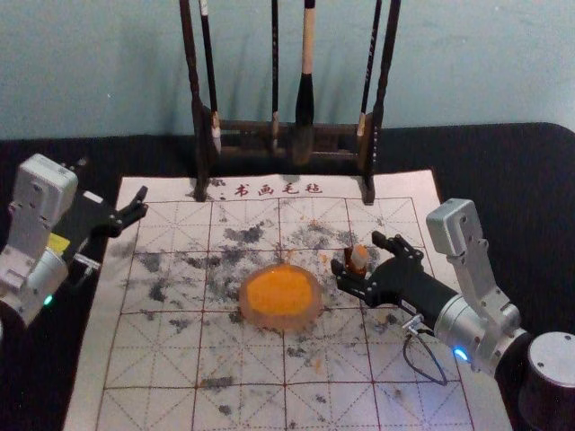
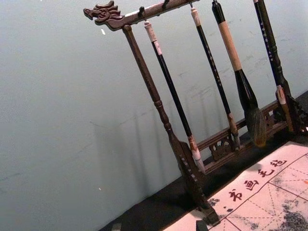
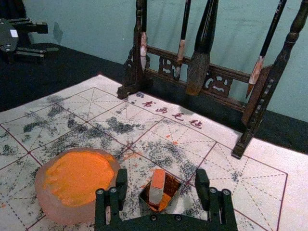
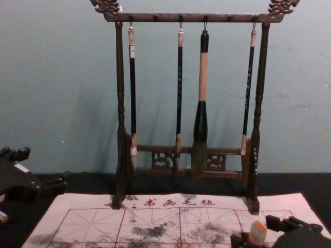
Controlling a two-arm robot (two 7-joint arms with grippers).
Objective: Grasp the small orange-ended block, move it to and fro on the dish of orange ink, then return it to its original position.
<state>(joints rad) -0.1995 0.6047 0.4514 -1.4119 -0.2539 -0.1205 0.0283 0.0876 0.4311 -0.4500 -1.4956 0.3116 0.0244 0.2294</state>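
White gridded mat below; left gripper parked left, spread. Right gripper's closing, straddling a square dark box. Round orange-ink dish sits handy for dabbing; box props pale, orange-ended block upright, likely easing the grasp.

Four cameras, with the brush rack common to all
From the head, we look forward and down over the mat and dish, the rack beyond; from the chest, we face the rack nearly level, from lower down, with the mat foreshortened below. On the left wrist we view rack and wall at a tilt, catching a corner of the mat; on the right we look across the mat from close by the dish and block, which our head view shares.
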